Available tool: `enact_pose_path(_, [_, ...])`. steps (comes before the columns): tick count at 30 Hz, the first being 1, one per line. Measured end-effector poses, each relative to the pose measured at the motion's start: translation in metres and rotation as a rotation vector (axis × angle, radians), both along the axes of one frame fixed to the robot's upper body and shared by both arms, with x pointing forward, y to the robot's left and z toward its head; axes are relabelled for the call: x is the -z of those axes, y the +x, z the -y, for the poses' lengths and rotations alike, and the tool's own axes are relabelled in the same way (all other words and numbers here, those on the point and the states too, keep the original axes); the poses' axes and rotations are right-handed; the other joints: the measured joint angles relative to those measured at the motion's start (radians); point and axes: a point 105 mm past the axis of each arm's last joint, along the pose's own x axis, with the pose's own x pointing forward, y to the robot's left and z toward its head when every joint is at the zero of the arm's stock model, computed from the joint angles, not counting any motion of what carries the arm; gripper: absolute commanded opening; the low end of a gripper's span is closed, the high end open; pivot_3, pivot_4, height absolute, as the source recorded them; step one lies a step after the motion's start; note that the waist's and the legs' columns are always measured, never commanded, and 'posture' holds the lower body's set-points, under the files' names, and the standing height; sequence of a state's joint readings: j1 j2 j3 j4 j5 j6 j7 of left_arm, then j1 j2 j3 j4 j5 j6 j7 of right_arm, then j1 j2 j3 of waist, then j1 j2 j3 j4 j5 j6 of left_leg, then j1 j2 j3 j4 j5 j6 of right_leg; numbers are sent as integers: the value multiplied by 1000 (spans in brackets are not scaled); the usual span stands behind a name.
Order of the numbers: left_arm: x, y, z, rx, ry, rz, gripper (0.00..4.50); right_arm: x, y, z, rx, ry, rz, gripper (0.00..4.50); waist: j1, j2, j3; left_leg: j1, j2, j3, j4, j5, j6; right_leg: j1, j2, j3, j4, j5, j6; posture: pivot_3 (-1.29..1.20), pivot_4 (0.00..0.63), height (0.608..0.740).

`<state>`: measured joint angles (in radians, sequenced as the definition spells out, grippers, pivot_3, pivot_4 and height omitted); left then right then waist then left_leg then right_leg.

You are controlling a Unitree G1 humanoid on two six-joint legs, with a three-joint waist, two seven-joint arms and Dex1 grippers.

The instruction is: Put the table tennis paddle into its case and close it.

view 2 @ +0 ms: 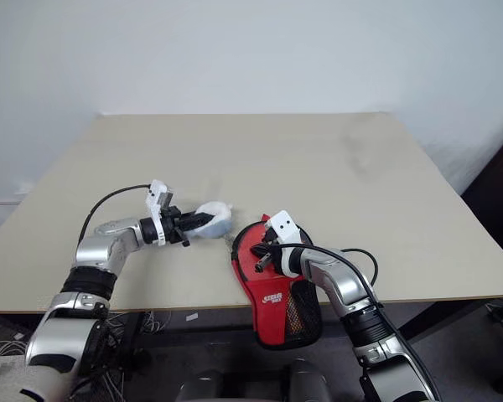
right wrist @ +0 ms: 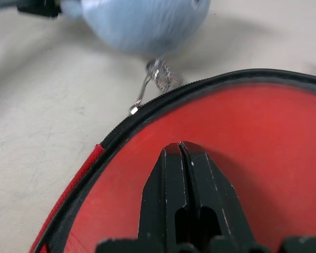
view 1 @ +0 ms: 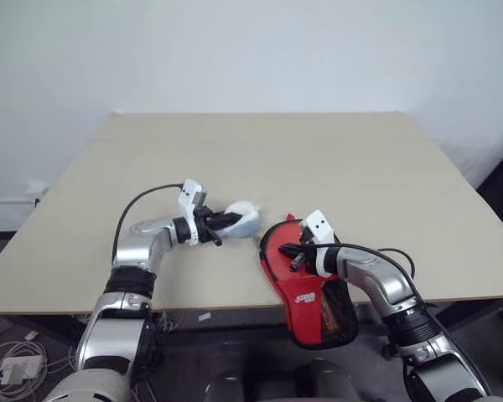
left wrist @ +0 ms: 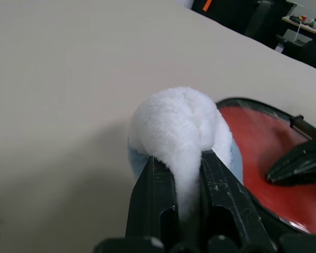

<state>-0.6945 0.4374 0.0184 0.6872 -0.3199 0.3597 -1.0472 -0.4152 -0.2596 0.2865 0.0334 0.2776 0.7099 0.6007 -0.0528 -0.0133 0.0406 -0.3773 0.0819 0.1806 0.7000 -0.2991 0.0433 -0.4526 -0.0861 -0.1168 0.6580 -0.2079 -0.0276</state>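
The red case (view 1: 306, 297) lies at the table's front edge, its black mesh end hanging over the edge. Inside its black zip rim (right wrist: 147, 105) shows a smooth red face (right wrist: 253, 137), apparently the table tennis paddle's rubber; the handle is hidden. A fluffy white and pale-blue plush ball (view 1: 245, 219) hangs by a small metal clasp (right wrist: 152, 79) from the zip. My left gripper (left wrist: 181, 158) is shut on this plush ball, just left of the case. Pressed flat against the red face is my right gripper (right wrist: 181, 147), shut with nothing between its fingers.
The beige table (view 1: 277, 159) stretches wide and bare behind both arms up to a white wall. Black cables run along both forearms. Beyond the table's front edge is a drop to the floor, where cables and a power strip (view 1: 17, 367) lie at the left.
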Motion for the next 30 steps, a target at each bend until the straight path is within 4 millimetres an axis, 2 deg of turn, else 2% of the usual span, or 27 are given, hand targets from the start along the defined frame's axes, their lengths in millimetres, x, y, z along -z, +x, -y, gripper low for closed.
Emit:
enact_pose_path(6, [-2,8,5,-1,11,15,16,1,0,1,-1,1,5,0,0,0,0,0,0,0,0,0,0,0,0,0,0,0,0,0,0,740])
enact_pose_path(10, [-2,20,16,-19,18,27,16,1,-1,2,1,3,4,0,1,-1,0,0,0,-1,1,0,0,1,0,-2,0,0,0,0,0,740])
enact_pose_path(17, [-13,48,37,-125,60,70,16,1,-1,2,-3,6,5,0,0,-1,0,0,0,-2,1,0,1,2,0,-2,0,0,0,0,0,740])
enact_pose_path(20, [-13,54,45,-155,73,67,16,1,-1,2,-2,7,5,0,0,-1,0,-1,0,-2,1,1,1,2,0,-3,0,0,0,0,0,740])
enact_pose_path(30, [-24,61,97,-150,87,111,16,1,-1,5,11,8,5,0,0,-2,1,-1,-1,-3,2,1,2,2,0,-3,0,0,0,0,0,740])
